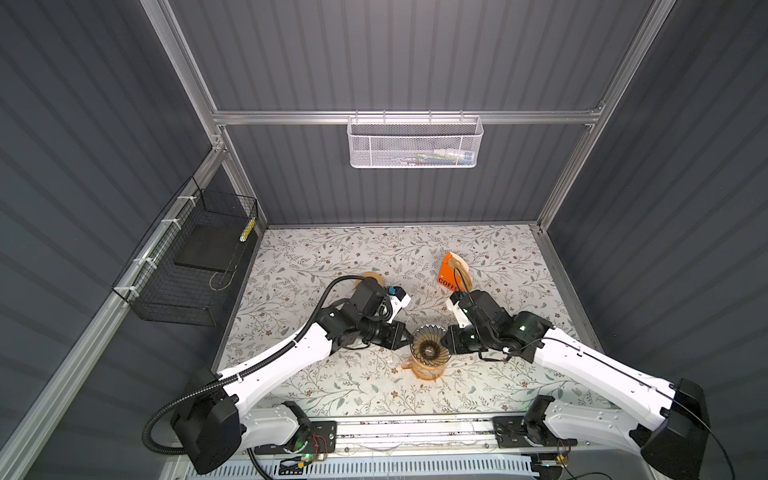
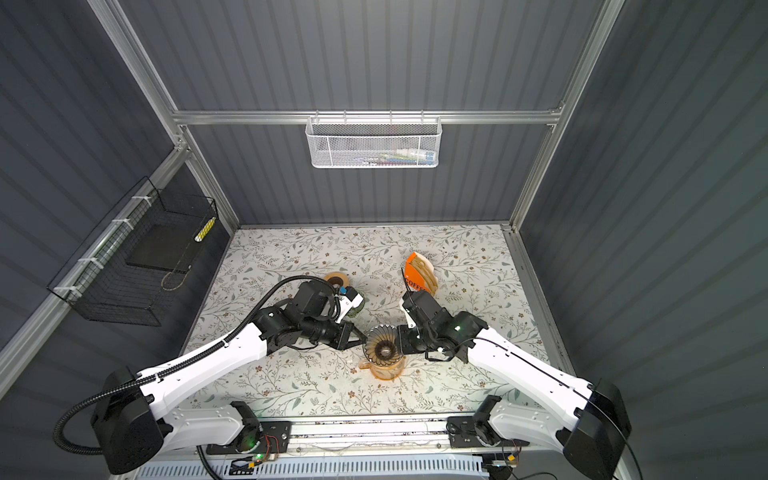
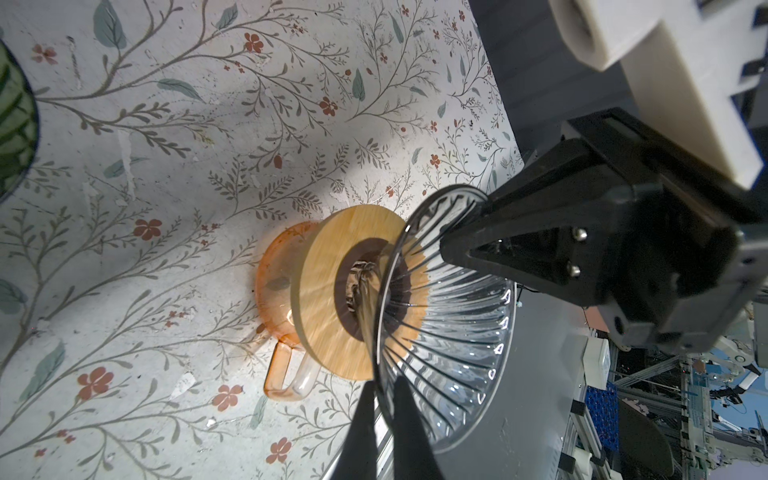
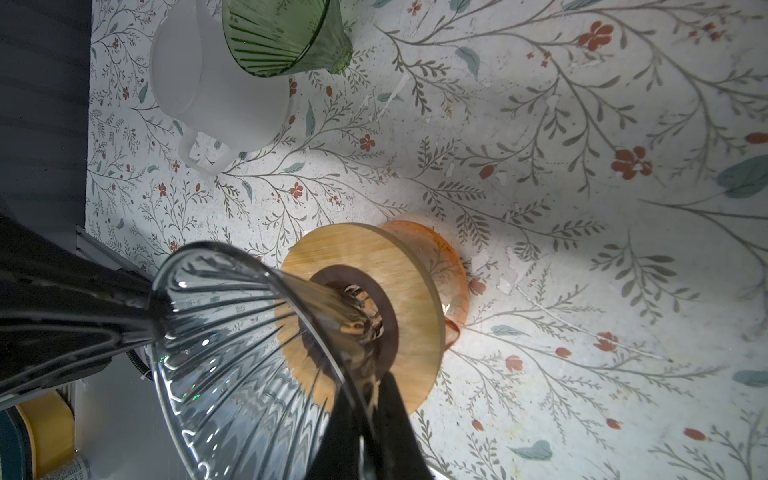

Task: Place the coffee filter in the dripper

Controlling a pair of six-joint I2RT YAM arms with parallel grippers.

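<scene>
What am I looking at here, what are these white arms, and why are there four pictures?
These are two robot arms on a tabletop, each ending in a pincer. Two pictures look down from overhead, nearly the same view; the other two come from a camera on each wrist. On the flowered table stands a clear glass dripper on a wooden ring over an orange glass mug. The left pincer and the right pincer are each shut on the dripper's rim, from opposite sides. Farther back stands an orange box of paper filters; a green dripper and a white mug are beside the left arm. No filter is in the dripper yet.
</scene>
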